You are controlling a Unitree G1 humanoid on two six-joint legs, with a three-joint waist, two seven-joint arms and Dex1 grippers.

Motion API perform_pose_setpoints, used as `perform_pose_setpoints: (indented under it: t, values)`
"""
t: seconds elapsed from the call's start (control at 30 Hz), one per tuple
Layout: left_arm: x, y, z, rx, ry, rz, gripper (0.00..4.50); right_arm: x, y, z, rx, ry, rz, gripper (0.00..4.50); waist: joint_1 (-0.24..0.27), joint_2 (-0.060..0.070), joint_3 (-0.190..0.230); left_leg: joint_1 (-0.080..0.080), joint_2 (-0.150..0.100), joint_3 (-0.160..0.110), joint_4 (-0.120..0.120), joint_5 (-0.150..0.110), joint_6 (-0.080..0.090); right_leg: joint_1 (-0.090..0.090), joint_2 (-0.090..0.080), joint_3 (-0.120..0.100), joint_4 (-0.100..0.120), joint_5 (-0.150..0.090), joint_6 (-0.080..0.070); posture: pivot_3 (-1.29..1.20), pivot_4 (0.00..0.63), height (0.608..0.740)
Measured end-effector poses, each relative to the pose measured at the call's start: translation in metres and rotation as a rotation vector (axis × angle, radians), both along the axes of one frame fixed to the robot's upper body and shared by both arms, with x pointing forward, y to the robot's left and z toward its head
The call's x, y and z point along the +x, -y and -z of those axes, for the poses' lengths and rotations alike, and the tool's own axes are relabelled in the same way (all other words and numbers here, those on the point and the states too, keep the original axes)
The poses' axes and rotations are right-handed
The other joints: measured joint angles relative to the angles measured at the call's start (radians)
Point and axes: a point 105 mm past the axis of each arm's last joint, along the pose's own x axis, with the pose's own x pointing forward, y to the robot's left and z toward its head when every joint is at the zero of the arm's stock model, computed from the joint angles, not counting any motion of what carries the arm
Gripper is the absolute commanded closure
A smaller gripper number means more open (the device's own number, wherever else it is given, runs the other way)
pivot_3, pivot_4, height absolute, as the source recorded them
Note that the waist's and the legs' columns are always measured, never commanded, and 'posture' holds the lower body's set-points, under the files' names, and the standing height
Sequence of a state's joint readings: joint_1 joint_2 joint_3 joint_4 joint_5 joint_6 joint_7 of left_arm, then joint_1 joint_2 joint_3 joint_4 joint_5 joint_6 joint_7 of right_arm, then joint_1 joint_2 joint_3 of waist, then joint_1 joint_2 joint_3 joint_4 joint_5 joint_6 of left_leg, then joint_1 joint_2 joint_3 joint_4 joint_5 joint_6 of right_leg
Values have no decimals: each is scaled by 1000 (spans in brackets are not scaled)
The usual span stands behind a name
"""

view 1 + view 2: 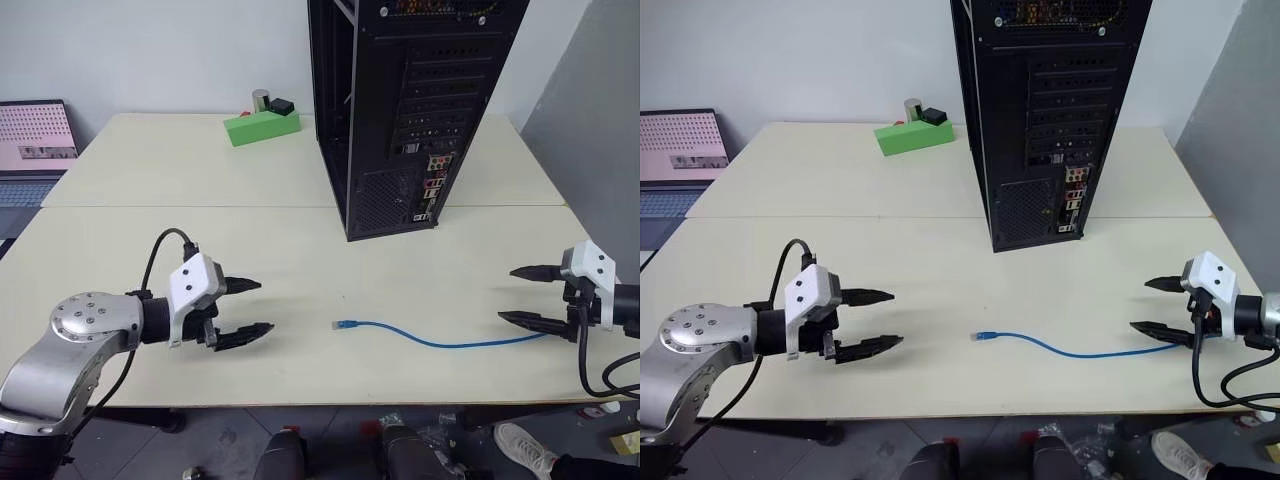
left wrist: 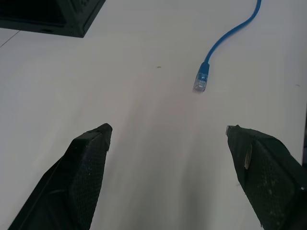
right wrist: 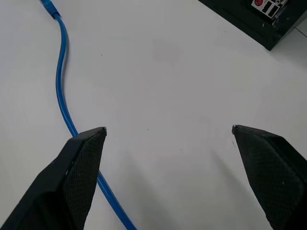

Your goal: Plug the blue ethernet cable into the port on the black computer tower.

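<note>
Both grippers empty, fingers spread: left (image 1: 248, 308) near-left, right (image 1: 528, 296) near-right. Cable (image 1: 440, 340) flat on table (image 1: 150, 230) between them. Tower (image 1: 400, 110) upright, far centre, ports facing us.

A pale cream surface (image 1: 200, 260) carries three things — the black computer tower (image 1: 400, 110) standing upright toward the back, a green block (image 1: 262, 127) behind it to the left, and the blue ethernet cable (image 1: 440, 341) lying loose near the front edge.

cable (image 1: 440, 341) on table (image 1: 300, 250), before tower (image 1: 400, 110) | block (image 1: 262, 127) behind, left of tower
</note>
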State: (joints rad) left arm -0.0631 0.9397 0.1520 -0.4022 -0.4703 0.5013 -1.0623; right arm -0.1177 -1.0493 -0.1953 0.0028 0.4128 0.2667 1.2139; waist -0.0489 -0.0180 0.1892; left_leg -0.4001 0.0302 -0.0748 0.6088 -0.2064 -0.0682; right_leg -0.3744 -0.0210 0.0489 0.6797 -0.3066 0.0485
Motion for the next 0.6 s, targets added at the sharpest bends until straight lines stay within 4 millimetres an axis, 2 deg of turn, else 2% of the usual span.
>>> perform_pose_setpoints:
  t: [0.37,0.6]
  values:
    - [-4,5,0,14,-4,38,440,0,-3,1,-15,8,-5,40,0,0,0,0,0,0,0,0,0,0,0,0,0,0,0,0,150,740]
    - [-9,11,12,51,-30,73,440,-2,-39,8,-24,12,-99,40,1,0,0,0,0,0,0,0,0,0,0,0,0,0,0,0,150,740]
